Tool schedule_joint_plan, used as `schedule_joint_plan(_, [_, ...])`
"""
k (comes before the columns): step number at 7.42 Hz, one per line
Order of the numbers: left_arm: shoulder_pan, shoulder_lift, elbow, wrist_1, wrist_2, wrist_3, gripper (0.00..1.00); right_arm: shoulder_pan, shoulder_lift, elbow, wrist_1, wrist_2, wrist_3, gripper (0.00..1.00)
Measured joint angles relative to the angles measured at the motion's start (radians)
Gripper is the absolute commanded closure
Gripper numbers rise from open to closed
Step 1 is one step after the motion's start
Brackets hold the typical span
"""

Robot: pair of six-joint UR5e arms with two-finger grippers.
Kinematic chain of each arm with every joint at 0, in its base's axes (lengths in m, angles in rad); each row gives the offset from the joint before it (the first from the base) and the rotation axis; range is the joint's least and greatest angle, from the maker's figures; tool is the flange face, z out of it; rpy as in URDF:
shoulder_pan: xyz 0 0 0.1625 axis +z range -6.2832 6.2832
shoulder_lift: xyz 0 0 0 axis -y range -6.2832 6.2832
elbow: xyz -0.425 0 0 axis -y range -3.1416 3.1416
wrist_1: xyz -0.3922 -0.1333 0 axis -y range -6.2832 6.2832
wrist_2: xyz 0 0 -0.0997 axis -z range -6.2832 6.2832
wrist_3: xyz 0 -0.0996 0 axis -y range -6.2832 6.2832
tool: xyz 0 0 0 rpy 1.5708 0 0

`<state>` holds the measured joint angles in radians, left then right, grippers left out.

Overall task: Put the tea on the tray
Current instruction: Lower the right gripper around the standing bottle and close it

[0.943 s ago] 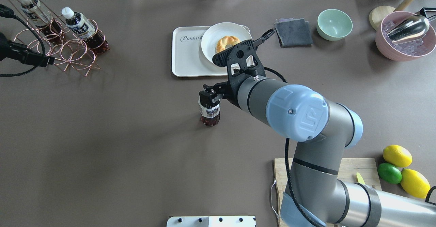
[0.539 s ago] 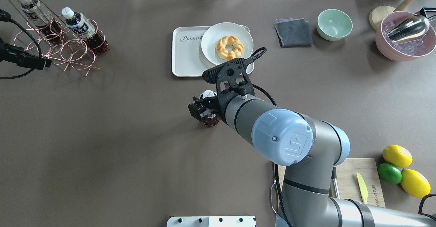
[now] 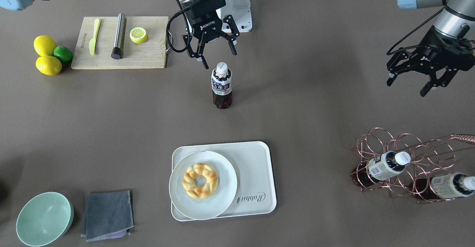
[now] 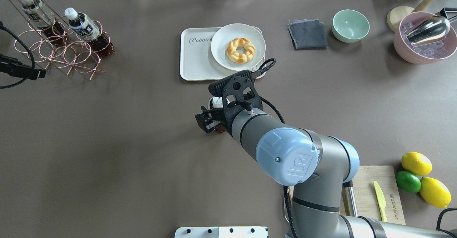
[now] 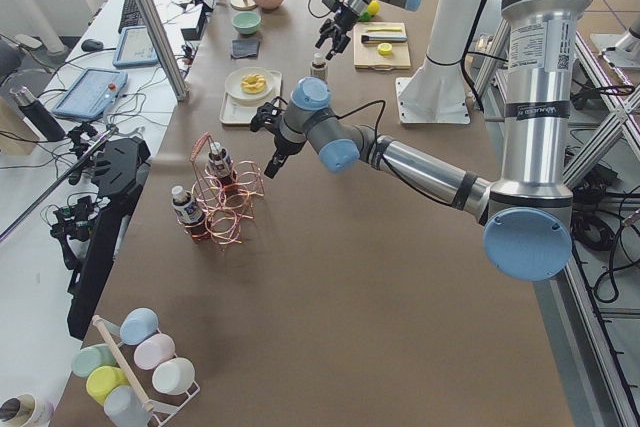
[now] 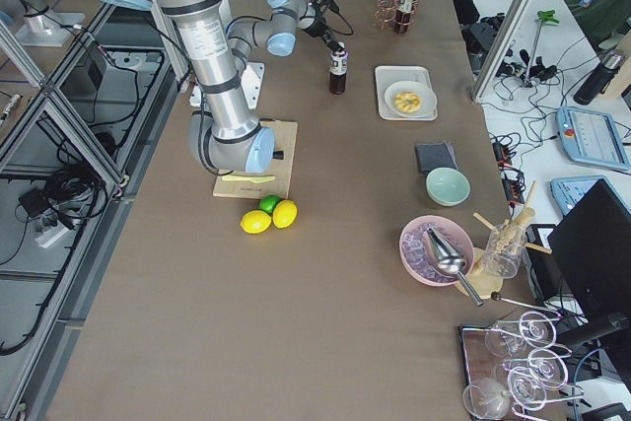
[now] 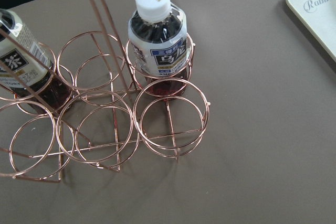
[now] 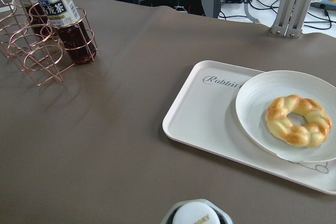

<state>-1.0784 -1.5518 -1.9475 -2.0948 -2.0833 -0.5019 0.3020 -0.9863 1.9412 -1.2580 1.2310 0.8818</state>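
Observation:
The tea bottle (image 3: 222,85) stands upright on the bare table, between the robot and the tray; its white cap (image 8: 197,213) shows at the bottom of the right wrist view. My right gripper (image 3: 219,60) is open and empty, just behind the cap on the robot's side, and in the overhead view (image 4: 206,123) it hides most of the bottle. The cream tray (image 3: 259,173) marked "Rabbit" lies beyond, with a white plate (image 3: 222,195) and a doughnut on one half. My left gripper (image 3: 406,87) is open and empty near the copper rack.
A copper wire rack (image 3: 408,147) holds two similar bottles (image 3: 387,165) (image 7: 157,40). A wooden cutting board (image 3: 148,58) with knife, metal rod and lemon slice lies by the robot's base. Lemons and a lime (image 3: 64,55), a green bowl (image 3: 44,217) and a grey cloth (image 3: 107,213) sit around.
My right gripper was open at the bottle's top; it has drawn back toward the robot. The bottle stays upright in place. The left arm has slid further left.

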Motion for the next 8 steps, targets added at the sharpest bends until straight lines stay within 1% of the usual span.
schedule_joint_plan(3, [-0.009, 0.008, 0.004, -0.001, -0.016, 0.0, 0.02, -0.003, 0.002, -0.017, 0.0, -0.025, -0.001, 0.14])
schedule_joint_plan(5, [-0.012, 0.008, 0.004, -0.001, -0.017, 0.0, 0.02, 0.003, 0.005, -0.032, 0.001, -0.033, -0.003, 0.2])
schedule_joint_plan(8, [-0.012, 0.005, 0.004, -0.001, -0.017, 0.0, 0.02, 0.006, 0.014, -0.042, 0.001, -0.034, -0.003, 0.25])
